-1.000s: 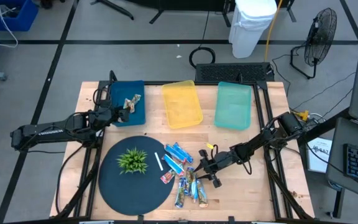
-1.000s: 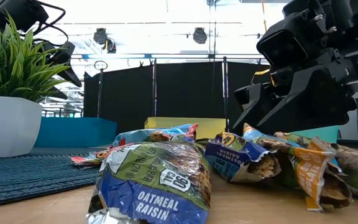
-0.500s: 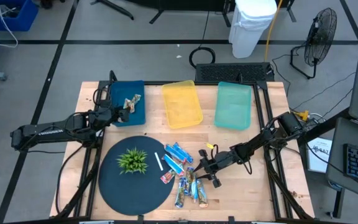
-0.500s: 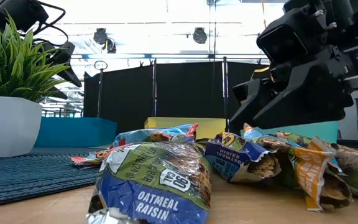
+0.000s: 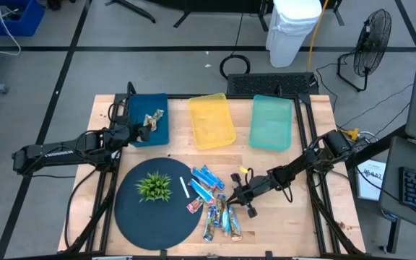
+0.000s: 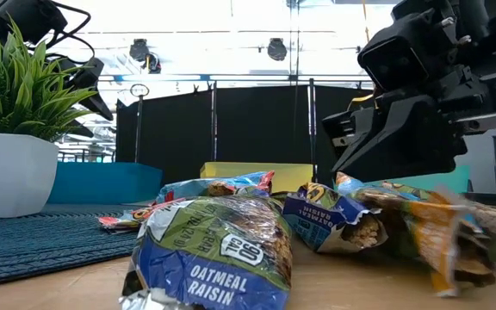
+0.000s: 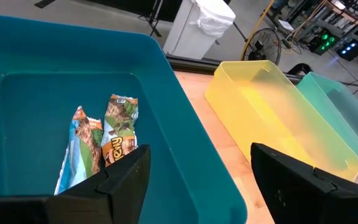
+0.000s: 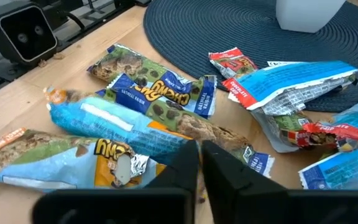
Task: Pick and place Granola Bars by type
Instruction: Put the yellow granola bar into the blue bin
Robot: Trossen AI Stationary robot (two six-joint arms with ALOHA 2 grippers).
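Observation:
Several granola bars (image 5: 215, 204) in light blue, green-brown and red wrappers lie in a loose pile on the wood, at the right rim of a dark round mat (image 5: 132, 217). My right gripper (image 8: 201, 155) is low at the pile's right side, shut at the end of a light blue bar (image 8: 123, 124). My left gripper (image 7: 197, 180) hangs open over the blue bin (image 5: 139, 101). Two bars (image 7: 104, 140) lie on that bin's floor. My right gripper has closed its two fingers (image 8: 188, 165) at the brownish near end (image 8: 219, 137) of the light blue bar, coming in low and slanting down from the table's right. The fingertips hide the exact spot. The bar lies on the table among the others.
A small green plant (image 5: 154, 186) in a white pot stands on the mat, with a thin white stick (image 5: 184, 188) beside it. A yellow bin (image 5: 211, 120) and a pale green bin (image 5: 271, 123) stand at the far side. A small camera box (image 8: 27, 31) sits beyond the pile.
My right gripper has shut while staying in place at the pile's right side. The bar at the right of the low view has stirred and shows blurred now.

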